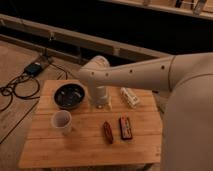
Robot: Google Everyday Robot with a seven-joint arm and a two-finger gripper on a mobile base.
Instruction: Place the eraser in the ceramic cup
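The eraser, a small dark bar with red-orange markings, lies flat on the wooden table, right of centre near the front. The white ceramic cup stands upright at the front left. My gripper hangs at the end of the white arm over the middle back of the table. It is up and to the left of the eraser and to the right of the cup, touching neither. It covers most of a pale cream block.
A wide dark bowl sits behind the cup. A reddish-brown oblong piece lies just left of the eraser. A white packet lies at the back right. Cables lie on the floor to the left.
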